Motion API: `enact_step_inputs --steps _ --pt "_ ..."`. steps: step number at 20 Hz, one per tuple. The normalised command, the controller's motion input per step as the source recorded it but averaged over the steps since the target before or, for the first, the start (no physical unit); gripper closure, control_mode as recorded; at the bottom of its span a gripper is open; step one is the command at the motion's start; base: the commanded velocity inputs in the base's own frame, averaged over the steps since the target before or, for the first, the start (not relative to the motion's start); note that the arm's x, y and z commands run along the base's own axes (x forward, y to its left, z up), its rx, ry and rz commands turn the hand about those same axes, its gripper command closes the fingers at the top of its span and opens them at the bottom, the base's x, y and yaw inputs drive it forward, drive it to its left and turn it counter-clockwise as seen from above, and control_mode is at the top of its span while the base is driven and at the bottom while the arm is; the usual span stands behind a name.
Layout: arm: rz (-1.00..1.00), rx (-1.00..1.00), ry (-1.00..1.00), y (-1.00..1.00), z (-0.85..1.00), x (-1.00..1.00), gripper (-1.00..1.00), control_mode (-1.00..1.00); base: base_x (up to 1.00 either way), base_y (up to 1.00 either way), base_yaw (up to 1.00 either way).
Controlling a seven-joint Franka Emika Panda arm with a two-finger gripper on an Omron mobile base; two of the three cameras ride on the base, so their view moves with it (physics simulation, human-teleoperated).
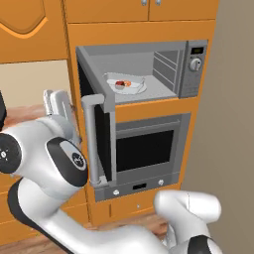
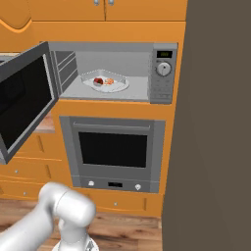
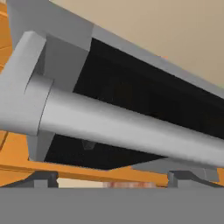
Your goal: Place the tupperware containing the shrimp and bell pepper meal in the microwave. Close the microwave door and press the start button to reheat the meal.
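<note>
The microwave [image 1: 168,49] stands open, its door [image 1: 108,144] swung out to the left. On the round turntable inside lies the white tupperware [image 1: 134,79] with the red bell pepper [image 1: 119,85] and the shrimp [image 1: 128,83]. From the right base view the tupperware [image 2: 113,75] lies mid-cavity and the door [image 2: 24,98] hangs wide open. My gripper [image 1: 59,101] is just left of the door's outer face, near the top of the vertical bar handle [image 1: 90,144]. In the hand view the handle [image 3: 122,127] runs close across, and my gripper [image 3: 113,180] is open, holding nothing.
The control panel with display and knob [image 2: 163,68] is on the microwave's right side. A larger grey oven [image 2: 115,147] sits below. A tall dark grey wall [image 2: 215,122] bounds the right. Orange cabinets [image 1: 30,30] and a counter lie to the left.
</note>
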Motion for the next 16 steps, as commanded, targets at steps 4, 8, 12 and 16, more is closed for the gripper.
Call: enact_step_inputs --steps 4,8,12,16 --pt "-0.13 0.0 0.0 0.43 -0.12 0.63 -1.0 -1.0 0.0 0.0 0.0" --pt "-0.16 -0.01 0.0 0.31 -0.13 0.63 -1.0 -1.0 0.0 0.0 0.0" --pt "-0.23 -0.01 0.0 0.03 -0.17 0.6 -1.0 -1.0 0.0 0.0 0.0" --pt "-0.27 0.0 0.0 -0.13 -0.12 0.33 -1.0 -1.0 0.0 0.0 0.0"
